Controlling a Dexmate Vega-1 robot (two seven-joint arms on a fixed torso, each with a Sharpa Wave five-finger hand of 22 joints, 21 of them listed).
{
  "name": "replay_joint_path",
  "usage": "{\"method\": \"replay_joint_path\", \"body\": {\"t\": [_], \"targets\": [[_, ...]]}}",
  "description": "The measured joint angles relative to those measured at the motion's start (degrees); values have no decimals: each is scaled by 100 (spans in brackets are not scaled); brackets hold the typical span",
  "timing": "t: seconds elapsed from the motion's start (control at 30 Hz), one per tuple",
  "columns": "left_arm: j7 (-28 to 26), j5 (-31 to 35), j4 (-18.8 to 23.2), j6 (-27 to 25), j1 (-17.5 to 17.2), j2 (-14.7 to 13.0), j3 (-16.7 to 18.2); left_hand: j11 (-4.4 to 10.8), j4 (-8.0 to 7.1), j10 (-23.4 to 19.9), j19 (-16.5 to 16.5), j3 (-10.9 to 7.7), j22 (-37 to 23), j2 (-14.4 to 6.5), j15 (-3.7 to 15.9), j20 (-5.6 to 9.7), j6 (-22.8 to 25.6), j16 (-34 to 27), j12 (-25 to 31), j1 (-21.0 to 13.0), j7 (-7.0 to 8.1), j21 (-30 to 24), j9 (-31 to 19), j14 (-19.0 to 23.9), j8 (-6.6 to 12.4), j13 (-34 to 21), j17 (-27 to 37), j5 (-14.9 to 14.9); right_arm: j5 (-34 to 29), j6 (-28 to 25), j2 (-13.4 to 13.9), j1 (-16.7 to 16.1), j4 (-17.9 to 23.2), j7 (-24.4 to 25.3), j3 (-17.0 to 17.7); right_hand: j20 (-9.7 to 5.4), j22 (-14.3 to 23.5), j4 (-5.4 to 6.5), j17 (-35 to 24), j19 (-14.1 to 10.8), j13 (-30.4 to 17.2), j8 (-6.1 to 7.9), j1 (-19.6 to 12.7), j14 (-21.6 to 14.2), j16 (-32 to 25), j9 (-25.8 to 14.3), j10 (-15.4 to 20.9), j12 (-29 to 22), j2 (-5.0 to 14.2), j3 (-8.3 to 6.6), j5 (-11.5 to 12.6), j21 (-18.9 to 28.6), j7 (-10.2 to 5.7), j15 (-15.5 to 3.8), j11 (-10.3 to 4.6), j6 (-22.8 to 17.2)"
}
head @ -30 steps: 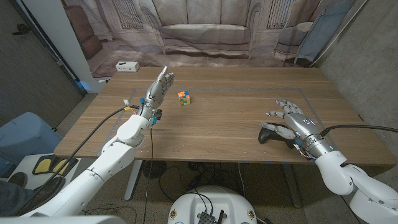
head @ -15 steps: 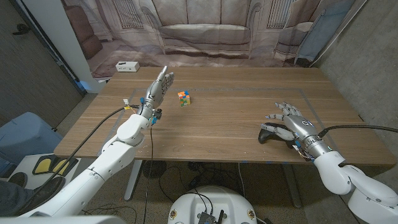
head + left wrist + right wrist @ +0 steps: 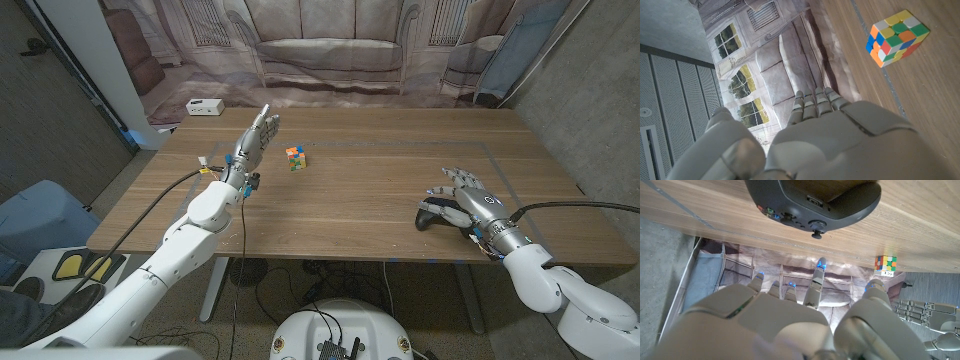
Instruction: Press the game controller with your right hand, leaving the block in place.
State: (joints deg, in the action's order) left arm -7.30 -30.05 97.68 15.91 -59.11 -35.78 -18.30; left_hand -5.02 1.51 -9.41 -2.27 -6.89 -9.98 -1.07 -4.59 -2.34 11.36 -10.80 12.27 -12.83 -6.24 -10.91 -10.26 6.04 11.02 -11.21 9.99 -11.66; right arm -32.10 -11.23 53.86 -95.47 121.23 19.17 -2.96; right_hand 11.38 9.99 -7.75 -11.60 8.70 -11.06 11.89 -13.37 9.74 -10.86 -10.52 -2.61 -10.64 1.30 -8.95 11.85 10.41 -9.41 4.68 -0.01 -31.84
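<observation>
Left hand (image 3: pixel 840 145) near block (image 3: pixel 896 38)

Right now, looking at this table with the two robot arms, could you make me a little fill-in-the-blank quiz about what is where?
1. The dark game controller lies on the wooden table near the robot's ____ hand.
2. The many-coloured block sits on the table closest to the robot's ____ hand.
3. The left hand's fingers are ____, holding nothing.
4. A small ____ box sits at the table's far corner.

Missing words: right; left; apart; white
</observation>
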Motion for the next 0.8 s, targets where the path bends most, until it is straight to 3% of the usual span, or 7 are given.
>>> {"method": "replay_joint_path", "body": {"t": [0.8], "targets": [[88, -65, -213, 59, 94, 72, -32, 0, -1, 0, 0, 0, 0, 0, 0, 0, 0, 0, 3, 0, 0, 0, 0, 0, 1, 0, 0, 23, 222, -332, 242, 156, 13, 9, -262, -23, 0, -16, 1, -22, 1, 0, 0, 0, -45, 0, 14, -62, 46, -17, -22, 44, -14, 1, -53, -94]]}}
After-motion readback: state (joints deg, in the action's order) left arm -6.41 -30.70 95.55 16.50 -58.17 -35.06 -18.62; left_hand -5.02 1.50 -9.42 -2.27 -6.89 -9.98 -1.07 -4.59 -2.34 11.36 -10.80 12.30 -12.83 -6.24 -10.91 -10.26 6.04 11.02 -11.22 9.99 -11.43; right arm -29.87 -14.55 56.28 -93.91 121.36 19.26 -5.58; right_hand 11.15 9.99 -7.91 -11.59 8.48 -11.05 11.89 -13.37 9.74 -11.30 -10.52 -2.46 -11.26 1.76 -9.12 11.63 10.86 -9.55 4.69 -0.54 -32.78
